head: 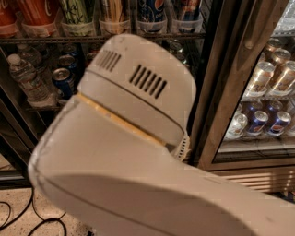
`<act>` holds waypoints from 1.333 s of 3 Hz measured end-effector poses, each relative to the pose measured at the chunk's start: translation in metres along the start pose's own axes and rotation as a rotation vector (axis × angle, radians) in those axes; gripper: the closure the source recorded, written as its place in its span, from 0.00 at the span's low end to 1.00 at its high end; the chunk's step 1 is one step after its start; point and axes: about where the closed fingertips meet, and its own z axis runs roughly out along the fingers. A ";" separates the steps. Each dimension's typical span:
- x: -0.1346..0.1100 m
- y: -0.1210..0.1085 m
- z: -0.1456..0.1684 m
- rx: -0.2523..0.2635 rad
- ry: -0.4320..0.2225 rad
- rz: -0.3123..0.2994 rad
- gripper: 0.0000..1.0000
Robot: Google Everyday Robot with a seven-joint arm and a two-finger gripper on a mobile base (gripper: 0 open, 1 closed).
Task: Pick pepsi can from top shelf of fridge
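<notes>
The pepsi can is dark blue with a red-white-blue globe. It stands in a clear holder on the top shelf of the fridge, at the upper edge of the camera view; only its lower part shows. My arm's big white vented housing fills the middle and bottom of the view, below and in front of that shelf. My gripper is mostly out of view; a ribbed white finger shows at the lower right edge of the housing.
Red Coca-Cola cans, a green-and-white can and other cans flank the pepsi can. Below stand a water bottle and a blue can. The right glass door shows standing cans. Black cables lie on the floor.
</notes>
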 end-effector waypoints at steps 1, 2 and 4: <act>-0.002 0.010 -0.005 -0.027 -0.015 -0.053 1.00; -0.003 0.019 -0.011 -0.046 -0.030 -0.097 1.00; 0.001 -0.023 -0.019 -0.180 0.126 0.173 1.00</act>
